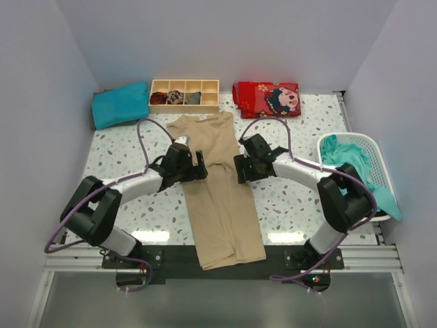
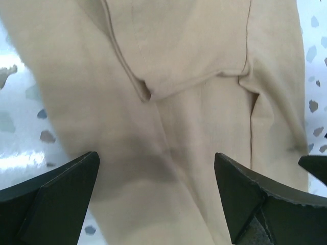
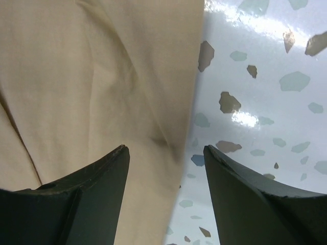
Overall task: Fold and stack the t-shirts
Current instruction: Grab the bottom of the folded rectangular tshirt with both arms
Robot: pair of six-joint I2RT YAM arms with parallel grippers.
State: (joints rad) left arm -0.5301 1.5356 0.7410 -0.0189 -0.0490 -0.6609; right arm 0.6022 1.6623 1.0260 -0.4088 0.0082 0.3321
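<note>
One tan-beige soft cloth t-shirt, sleeves turned in, lies as a long narrow strip down the middle of the white speckled surface, hem at the near edge, collar toward the far side.

Two black two-finger tools flank its midsection. The left tool is released, jaws wide, grasping nothing. The right tool is likewise spread and empty.

Step, as judged: lengthwise folds done, crosswise fold outstanding. The next move calls for both tools to pinch one end evenly and carry it over the other, edges aligned.

Right side: white slotted plastic basket holding crumpled teal-turquoise t-shirts.

Far row, left to right: folded teal-turquoise t-shirt; pale wooden compartment tray; red patterned cloth.

View notes: the left wrist and top views show the tucked sleeve hem. Only the right wrist view shows the right tool straddling the shirt's right edge, one finger over cloth, one over bare surface. Basket and far row appear only from above.
</note>
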